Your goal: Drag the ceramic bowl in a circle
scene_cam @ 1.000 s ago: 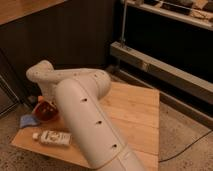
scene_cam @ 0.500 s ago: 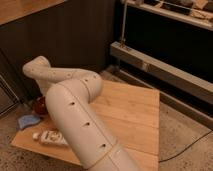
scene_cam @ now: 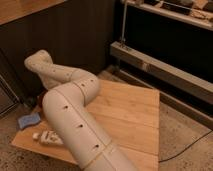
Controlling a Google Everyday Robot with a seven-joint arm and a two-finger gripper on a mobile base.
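At the far left of the wooden table, a blue sponge lies flat near the table's edge. Just beside it, toward the near corner, a white bottle with a dark label lies on its side. Both are apart from the arm, though the bottle's right end sits close to the arm's casing.

Behind the sponge, at the back left of the table, the ceramic bowl shows only as a thin reddish sliver against the arm. The rest of it is hidden, so how it sits cannot be told.

The white robot arm fills the middle of the view. It rises from the bottom edge, runs up and left over the table, bends at a rounded joint, and reaches on to a second rounded joint above the table's back left corner. Small dark holes dot its casing.

The gripper hangs beyond that far joint, on the side turned away from the camera, over the corner where the bowl sits, and is out of sight behind the arm. Its fingers are closed together. Whether they pinch the bowl's rim or merely rest near it cannot be told.

To the right of the arm, the pale planks of the table stretch bare to its right edge. Past that lies a speckled floor with a thin dark cable curving across it. Along the dark wall at the upper right runs a long grey metal rail.
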